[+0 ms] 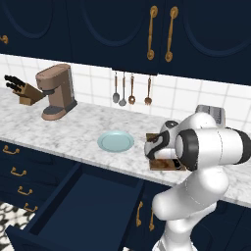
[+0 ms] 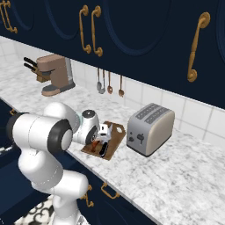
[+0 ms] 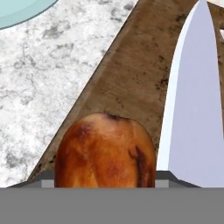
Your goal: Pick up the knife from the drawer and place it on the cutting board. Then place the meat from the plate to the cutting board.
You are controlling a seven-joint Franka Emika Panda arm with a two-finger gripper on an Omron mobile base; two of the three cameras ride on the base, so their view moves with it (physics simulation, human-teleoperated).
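Even, bright rendered light in all 3 views, with no glare. Shadows are faint, perhaps a soft one beneath the toaster point(image 2: 150, 128). The close hand view looks coarse and slightly soft.

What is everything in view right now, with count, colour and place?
drumstick: 1, reddish-brown, over cutting board beside knife
knife: 1, silver blade, on cutting board
cutting board: 1, dark brown, counter, left of toaster
plate: 1, pale blue-green, bare, counter
drawer: 1, navy, open, below counter
toaster: 1, silver, counter
coffee machine: 1, brown, counter
knife block: 1, wooden, beside coffee machine
utensils: 4, hanging on wall
pincer: 1, over cutting board; jaw state hidden
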